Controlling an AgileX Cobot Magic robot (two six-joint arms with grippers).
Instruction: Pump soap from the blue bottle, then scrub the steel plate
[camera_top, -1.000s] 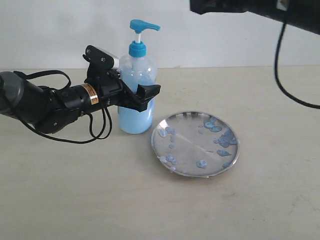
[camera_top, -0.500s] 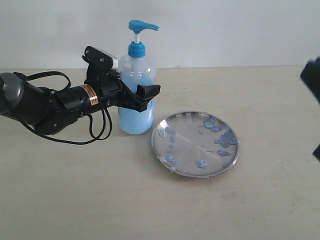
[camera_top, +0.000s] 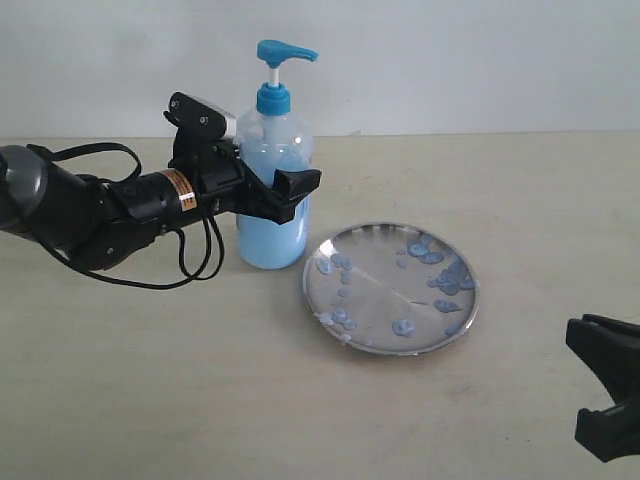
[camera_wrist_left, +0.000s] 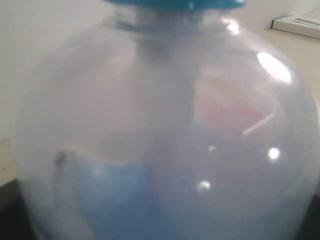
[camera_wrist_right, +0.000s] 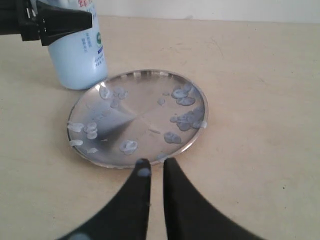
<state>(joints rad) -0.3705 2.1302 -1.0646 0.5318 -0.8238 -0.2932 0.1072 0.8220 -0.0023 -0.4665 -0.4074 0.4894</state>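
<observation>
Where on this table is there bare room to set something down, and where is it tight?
Bare table on the camera side of the left gripper and blue bottle, and behind the steel plate toward the wall. Tight: the bottle-plate gap, and the near right corner where the right gripper is.

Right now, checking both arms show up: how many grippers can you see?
2. The left gripper clamps the blue bottle; the right gripper, partly cropped, points at the steel plate.
</observation>
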